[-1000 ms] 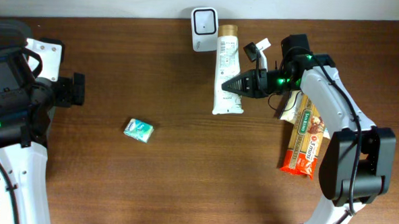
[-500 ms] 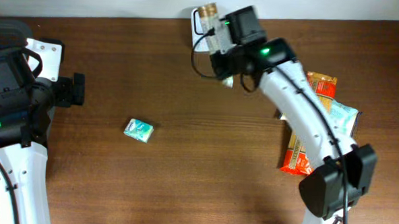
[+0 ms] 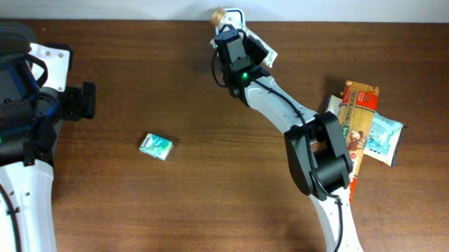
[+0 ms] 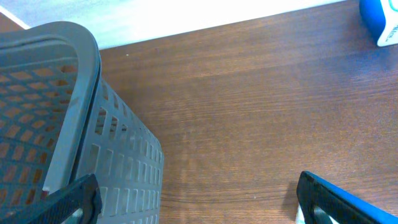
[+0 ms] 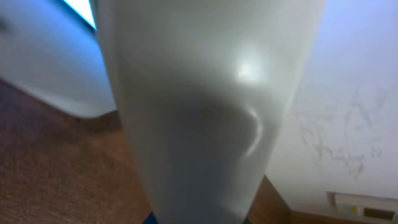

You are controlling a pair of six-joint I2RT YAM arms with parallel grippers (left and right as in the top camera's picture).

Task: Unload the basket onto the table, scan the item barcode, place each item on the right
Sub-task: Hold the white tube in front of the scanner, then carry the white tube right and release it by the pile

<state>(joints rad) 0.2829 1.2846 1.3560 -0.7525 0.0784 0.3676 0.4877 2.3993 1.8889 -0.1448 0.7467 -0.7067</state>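
Tube position: the white tube (image 5: 205,112) is held off the table (image 3: 206,201) at the top centre of the overhead view, against the white scanner (image 3: 235,15) at the table's back edge.
Tube axis: in the overhead view it runs on a slant from upper left to lower right, with the gold cap (image 3: 213,14) at the upper-left end and a white end showing past the gripper at the lower right.
Tube, wrist view: it fills the frame top to bottom, narrowing toward the lower edge; the scanner glows blue at the upper left.
Tube writing: the side facing the wrist camera is blank — no print can be read in either view.
Right gripper (image 3: 230,33): clamped tight around the tube's middle, its fingers hidden in the wrist view.
Left gripper (image 4: 199,208): jaws spread wide and holding nothing, with the fingers (image 4: 339,200) at the lower corners of its view, beside a grey slotted basket (image 4: 74,81).
Small box (image 3: 156,146): green and white, lying left of centre, lettering too small to read.
Snack packets: a red-and-tan bar (image 3: 354,109) lies across a teal-and-white packet (image 3: 382,139) at the right — their print is not legible.
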